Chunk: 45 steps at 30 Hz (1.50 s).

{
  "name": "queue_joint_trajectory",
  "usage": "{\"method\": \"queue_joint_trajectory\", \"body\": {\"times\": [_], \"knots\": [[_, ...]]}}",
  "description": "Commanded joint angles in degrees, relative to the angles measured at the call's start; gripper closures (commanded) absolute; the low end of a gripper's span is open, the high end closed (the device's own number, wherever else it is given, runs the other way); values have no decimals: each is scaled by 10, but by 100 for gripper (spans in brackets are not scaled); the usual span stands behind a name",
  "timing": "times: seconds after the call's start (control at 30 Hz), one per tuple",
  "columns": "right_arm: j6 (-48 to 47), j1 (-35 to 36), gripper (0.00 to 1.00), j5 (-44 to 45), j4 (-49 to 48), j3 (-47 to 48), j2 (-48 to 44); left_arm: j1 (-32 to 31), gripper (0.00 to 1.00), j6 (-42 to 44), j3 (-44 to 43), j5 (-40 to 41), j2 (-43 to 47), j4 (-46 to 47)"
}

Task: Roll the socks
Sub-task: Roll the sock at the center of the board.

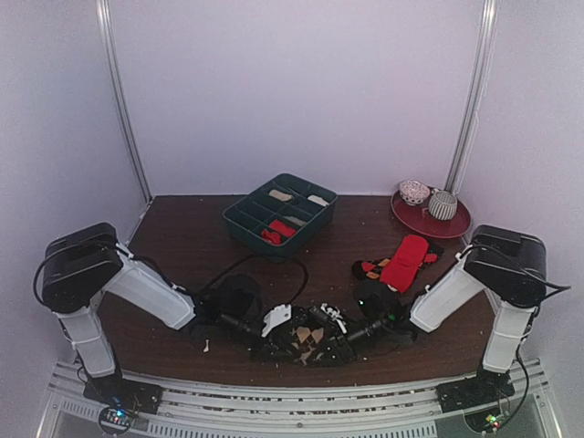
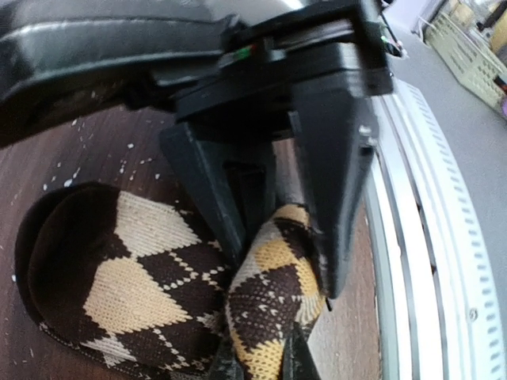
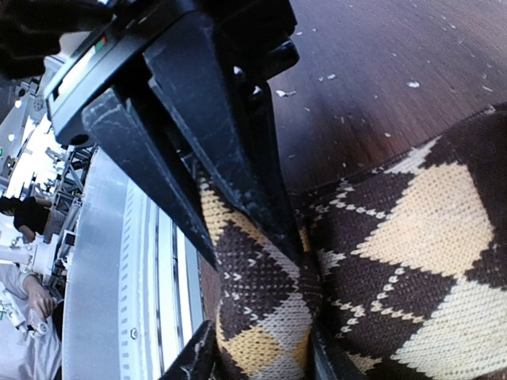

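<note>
A dark brown sock with tan argyle diamonds (image 1: 306, 336) lies at the table's near edge, between my two grippers. In the left wrist view most of it lies flat (image 2: 119, 277), and one fold (image 2: 273, 309) stands up between the fingers of my left gripper (image 2: 285, 273), which is shut on it. From the opposite side, my right gripper (image 3: 253, 253) holds the same raised fold (image 3: 261, 317), which fills the gap between its fingers. The two grippers (image 1: 274, 321) (image 1: 333, 328) meet nearly tip to tip. No red sock with white striped cuffs is clearly in view.
A teal divided tray (image 1: 239, 224) at the back centre holds small items, two of them red. At the back right, a red plate (image 1: 429, 224) carries two round patterned objects. A plain red sock (image 1: 404, 262) lies over a dark one at the right. The metal table rail (image 2: 444, 261) runs close by.
</note>
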State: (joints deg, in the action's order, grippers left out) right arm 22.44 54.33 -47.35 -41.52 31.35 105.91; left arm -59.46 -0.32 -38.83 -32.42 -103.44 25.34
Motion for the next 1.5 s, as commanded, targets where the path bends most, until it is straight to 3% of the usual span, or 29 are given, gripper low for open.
{"method": "queue_joint_trajectory", "body": {"times": [0.0, 0.23, 0.4, 0.57, 0.8, 1.13, 1.37, 1.4, 1.47], "knots": [[-10, 2, 58, 101, 204, -23, -14, -1, 100, -48, -42, 47, -35, -67], [-81, 24, 48, 289, 219, -64, -240, 16, 100, -139, -94, 24, -82, -204], [-201, 128, 41, 471, 166, -111, -345, 32, 100, -173, -102, -12, -110, -243], [-272, 179, 31, 533, 136, -101, -306, 34, 100, -169, -121, -19, -128, -279], [-312, 186, 29, 536, 134, -53, -221, 35, 100, -160, -131, -25, -131, -292], [-315, 186, 37, 531, 114, -38, -163, 35, 100, -148, -129, -34, -137, -295], [-269, 177, 67, 504, 150, -3, -114, 36, 100, -144, -136, -19, -142, -305], [-256, 173, 69, 491, 157, -3, -112, 36, 98, -142, -136, -11, -138, -303], [-218, 165, 72, 460, 157, -15, -116, 36, 61, -139, -132, 15, -117, -292]]}}
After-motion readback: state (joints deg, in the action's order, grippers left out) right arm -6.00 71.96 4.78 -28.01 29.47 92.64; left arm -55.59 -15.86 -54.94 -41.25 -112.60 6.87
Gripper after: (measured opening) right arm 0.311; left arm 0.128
